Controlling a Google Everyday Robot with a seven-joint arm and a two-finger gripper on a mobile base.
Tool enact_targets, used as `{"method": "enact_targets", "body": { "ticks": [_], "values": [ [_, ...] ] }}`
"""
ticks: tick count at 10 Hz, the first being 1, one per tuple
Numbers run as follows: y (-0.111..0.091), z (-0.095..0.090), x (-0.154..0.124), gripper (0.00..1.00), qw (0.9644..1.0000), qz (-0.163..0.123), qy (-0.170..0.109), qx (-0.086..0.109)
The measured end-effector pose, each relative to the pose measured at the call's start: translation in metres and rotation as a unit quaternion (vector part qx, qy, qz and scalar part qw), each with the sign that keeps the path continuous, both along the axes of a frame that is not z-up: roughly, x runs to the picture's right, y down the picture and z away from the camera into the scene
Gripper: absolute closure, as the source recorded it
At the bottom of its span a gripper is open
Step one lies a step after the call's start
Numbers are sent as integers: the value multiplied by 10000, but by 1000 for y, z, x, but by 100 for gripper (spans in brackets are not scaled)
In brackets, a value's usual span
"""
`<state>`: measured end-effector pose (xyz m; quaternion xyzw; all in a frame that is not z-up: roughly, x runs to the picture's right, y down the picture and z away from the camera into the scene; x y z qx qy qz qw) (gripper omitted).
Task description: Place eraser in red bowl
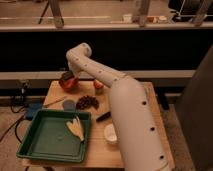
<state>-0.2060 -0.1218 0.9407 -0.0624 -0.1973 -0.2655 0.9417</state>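
Camera view, single frame. We take 12 o'clock as the table's far edge.

- The wooden table [154, 107] carries all the items. The white arm [127, 107] enters from 5 o'clock, runs across the right half of the top and bends down at the far left.
- The gripper [67, 76] sits at the table's 11 o'clock corner. It is directly over the red bowl [69, 83] and well above its rim. It is shut, but we cannot tell whether it has hold of anything, because it shows only as a dark shape against the bowl.
- We cannot make out the eraser anywhere. If it is at the gripper or in the bowl, it is hidden.
- The green tray [42, 142] fills the 7 to 8 o'clock quarter, with a pale yellow thing [75, 128] lying at its 2 o'clock corner.
- A grey-blue cup [68, 104] stands just beyond the tray's far edge. At 3 o'clock from the cup is a dark cluster [88, 102], near but apart from it.
- A wooden stick [54, 102] lies at 9 o'clock from that cup.
- An orange-red round thing [98, 85] is at 3 o'clock from the bowl, against the arm.
- A short dark thing [103, 116] lies near the table centre, and a white cup [111, 133] is at 6 o'clock from it, beside the arm.
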Motion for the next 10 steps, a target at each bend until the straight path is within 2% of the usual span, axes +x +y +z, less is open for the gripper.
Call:
{"method": "enact_targets", "body": {
  "ticks": [3, 7, 10],
  "values": [
    [-3, 4, -9, 98, 9997, -154, -178, -93],
    [0, 7, -5, 96, 9995, -202, -213, -151],
    [1, 10, -2, 69, 9995, -173, -199, -187]
  ]
}}
